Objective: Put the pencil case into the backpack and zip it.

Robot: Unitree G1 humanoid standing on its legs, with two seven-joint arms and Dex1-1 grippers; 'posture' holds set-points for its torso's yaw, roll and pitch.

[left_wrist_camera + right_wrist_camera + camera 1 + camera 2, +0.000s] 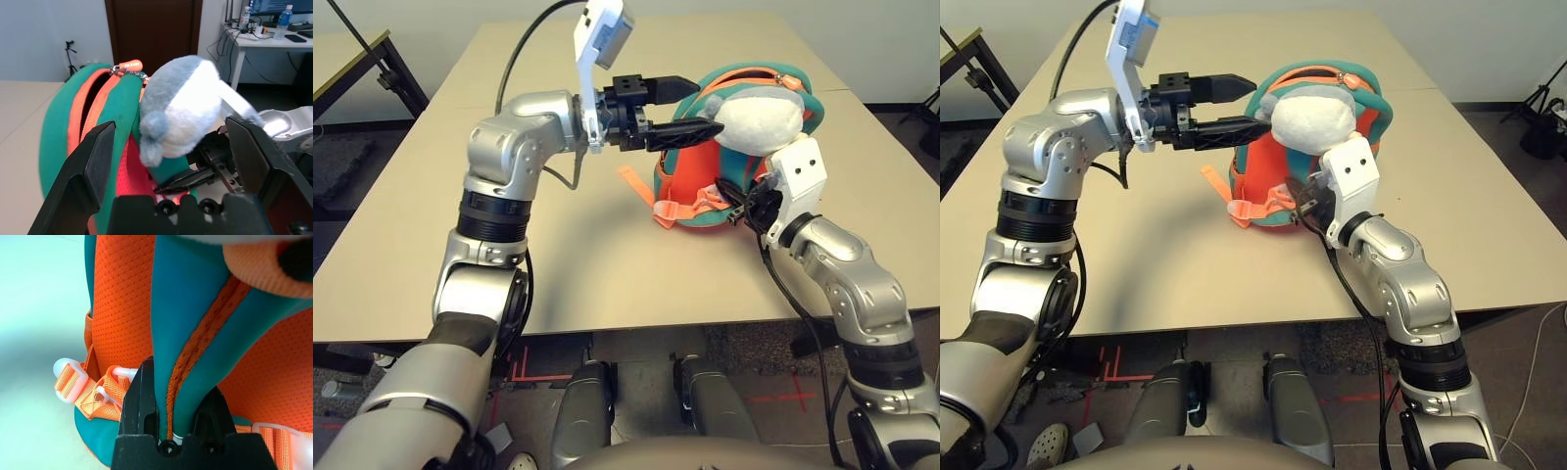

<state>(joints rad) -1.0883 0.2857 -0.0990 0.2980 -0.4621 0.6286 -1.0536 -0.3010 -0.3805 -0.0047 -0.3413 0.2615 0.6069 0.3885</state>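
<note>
The backpack (683,181) stands upright mid-table, orange with teal edges, a grey-white plush toy (759,117) hanging at its front. Its orange zipper pull (131,65) sits at the top, and the zipper gapes beside it. My left gripper (705,108) is open at the bag's upper part, its fingers (98,152) still short of the plush toy. My right gripper (178,401) is low on the bag's right side, shut on the teal seam with the orange zipper tape. The pencil case is out of view.
Orange straps (641,191) with white buckles trail on the beige table (607,274) at the bag's foot. A second table (342,69) and a black stand are at the far left. The table's front edge runs just before my arms.
</note>
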